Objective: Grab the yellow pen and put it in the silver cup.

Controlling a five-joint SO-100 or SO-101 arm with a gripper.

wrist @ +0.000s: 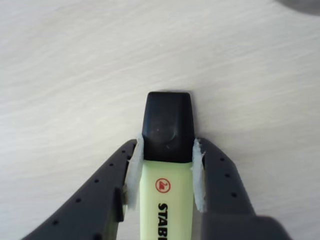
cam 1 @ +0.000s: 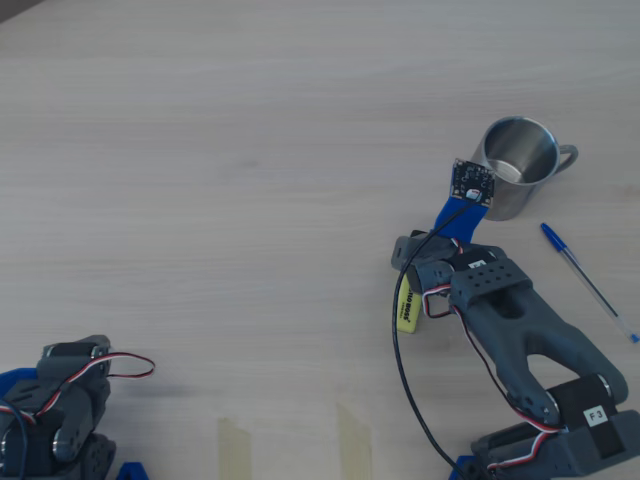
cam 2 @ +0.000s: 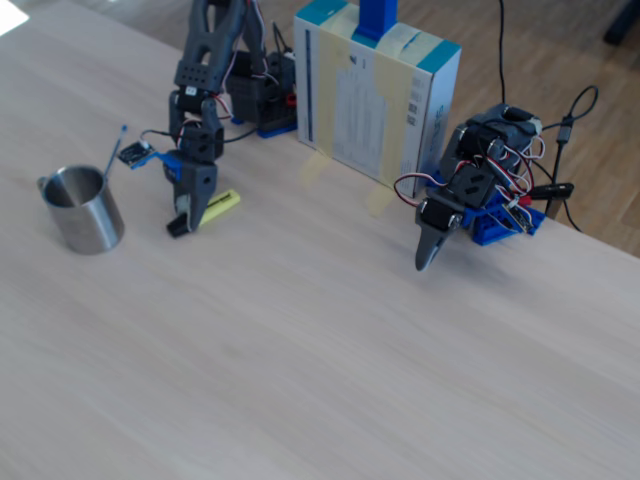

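Observation:
The yellow pen (wrist: 167,200) is a chunky highlighter with a black cap (wrist: 167,120) and red print. My gripper (wrist: 166,147) is shut on it, with the padded fingers (wrist: 134,170) pressing both sides just behind the cap. In the fixed view the yellow pen (cam 2: 222,207) is low over the table, its cap end down by my gripper (cam 2: 188,212). From overhead its yellow body (cam 1: 405,305) sticks out below the gripper (cam 1: 405,265). The silver cup (cam 1: 515,165) stands upright up and to the right, handle to the right, and appears left of the gripper in the fixed view (cam 2: 82,210).
A thin blue-capped ballpoint pen (cam 1: 585,275) lies right of my arm, below the cup. A second, idle arm (cam 2: 470,195) sits at the table's far side, beside a taped upright box (cam 2: 375,95). Tape strips (cam 1: 235,445) mark the near edge in the overhead view.

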